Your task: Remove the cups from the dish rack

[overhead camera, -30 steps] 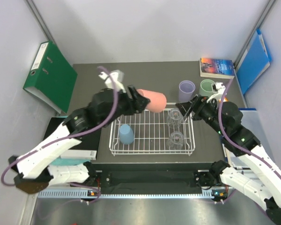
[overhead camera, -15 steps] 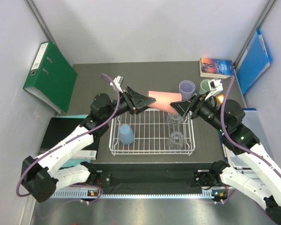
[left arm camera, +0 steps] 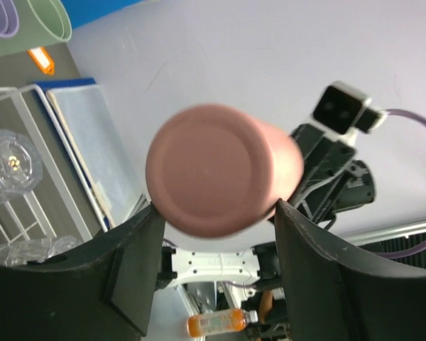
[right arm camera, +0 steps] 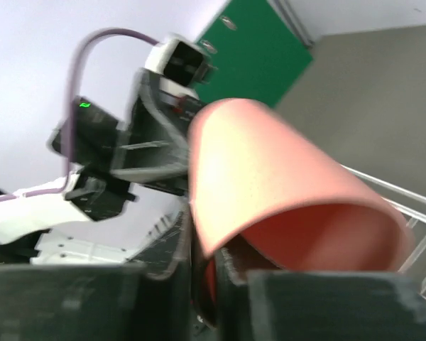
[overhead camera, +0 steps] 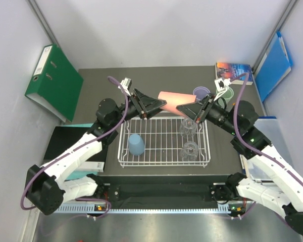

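Observation:
A salmon pink cup (overhead camera: 170,97) hangs on its side above the far edge of the white dish rack (overhead camera: 164,164). My left gripper (overhead camera: 159,104) is shut on its base end (left arm camera: 213,177), one finger (left arm camera: 135,256) on each side. My right gripper (overhead camera: 184,107) is shut on the cup's rim (right arm camera: 270,177), one finger inside the mouth and one outside. In the rack a blue cup (overhead camera: 136,144) stands upside down at the left, and two clear glasses (overhead camera: 188,126) (overhead camera: 190,149) stand at the right. A lilac cup (overhead camera: 201,92) and a green cup (overhead camera: 224,93) stand on the table behind the rack.
A green binder (overhead camera: 53,80) leans at the far left. At the back right lie a book (overhead camera: 234,71) and a blue folder (overhead camera: 272,65). A dark flat slab (overhead camera: 60,143) lies left of the rack.
My left arm has moved the pink cup slightly to the right, on its side. My right gripper has reached in and shut on the cup's rim.

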Controlling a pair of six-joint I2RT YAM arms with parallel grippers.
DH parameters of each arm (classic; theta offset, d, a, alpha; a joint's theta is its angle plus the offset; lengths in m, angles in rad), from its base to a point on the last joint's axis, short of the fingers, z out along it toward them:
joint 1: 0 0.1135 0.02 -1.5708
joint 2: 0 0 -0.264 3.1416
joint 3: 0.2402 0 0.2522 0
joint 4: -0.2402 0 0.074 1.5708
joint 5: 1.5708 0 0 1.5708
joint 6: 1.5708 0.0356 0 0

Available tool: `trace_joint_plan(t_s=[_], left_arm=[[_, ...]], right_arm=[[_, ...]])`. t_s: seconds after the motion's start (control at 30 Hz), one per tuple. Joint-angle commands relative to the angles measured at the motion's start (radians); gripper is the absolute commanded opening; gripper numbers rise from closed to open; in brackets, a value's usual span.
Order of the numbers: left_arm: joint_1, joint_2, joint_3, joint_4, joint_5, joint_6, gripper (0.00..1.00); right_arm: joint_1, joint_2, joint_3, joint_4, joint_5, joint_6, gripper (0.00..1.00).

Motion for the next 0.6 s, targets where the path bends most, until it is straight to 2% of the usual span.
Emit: trace_joint_plan(t_s=[0.0, 0.03, 0.07, 0.1, 0.13, 0.17, 0.2, 0.23, 0.27, 0.3, 0.33, 0.4, 0.57], left_arm=[[-0.021, 0.012, 0.08, -0.009, 0.101, 0.085, 0.34], [-0.017, 0.011, 0.101, -0.132, 0.093, 0.12, 0.69], [-0.006, 0.009, 0.129, -0.214, 0.039, 0.207, 0.83], [0.0, 0.005, 0.199, -0.327, -0.011, 0.261, 0.9], [0.009, 0.0, 0.237, -0.526, -0.072, 0.351, 0.99], [0.018, -0.001, 0.273, -0.634, -0.17, 0.379, 0.99], [0.02, -0.005, 0.328, -0.707, -0.342, 0.398, 0.99], [0.022, -0.018, 0.337, -0.744, -0.426, 0.409, 0.99], [0.02, -0.029, 0.333, -0.782, -0.477, 0.404, 0.99], [0.02, -0.038, 0.322, -0.787, -0.579, 0.404, 0.99], [0.02, -0.052, 0.315, -0.795, -0.609, 0.397, 0.99], [0.02, -0.051, 0.311, -0.845, -0.667, 0.397, 0.99], [0.022, 0.018, 0.382, -1.002, -0.72, 0.436, 0.99]], right_arm=[[0.038, 0.054, 0.065, 0.014, 0.015, -0.032, 0.0], [0.038, 0.058, 0.097, -0.032, 0.035, -0.046, 0.0], [0.038, 0.061, 0.12, -0.063, 0.065, -0.061, 0.0], [0.038, 0.065, 0.148, -0.094, 0.134, -0.098, 0.0], [0.038, 0.083, 0.218, -0.137, 0.18, -0.117, 0.0], [0.037, 0.106, 0.267, -0.242, 0.24, -0.162, 0.0], [0.033, 0.142, 0.328, -0.319, 0.341, -0.187, 0.0], [0.024, 0.255, 0.476, -0.388, 0.374, -0.218, 0.0], [0.015, 0.314, 0.546, -0.512, 0.412, -0.268, 0.0], [0.009, 0.438, 0.612, -0.563, 0.476, -0.278, 0.0], [0.001, 0.501, 0.748, -0.613, 0.495, -0.281, 0.0], [-0.022, 0.675, 0.868, -0.736, 0.532, -0.26, 0.0], [-0.026, 1.046, 1.356, -1.011, 0.563, -0.187, 0.0]])
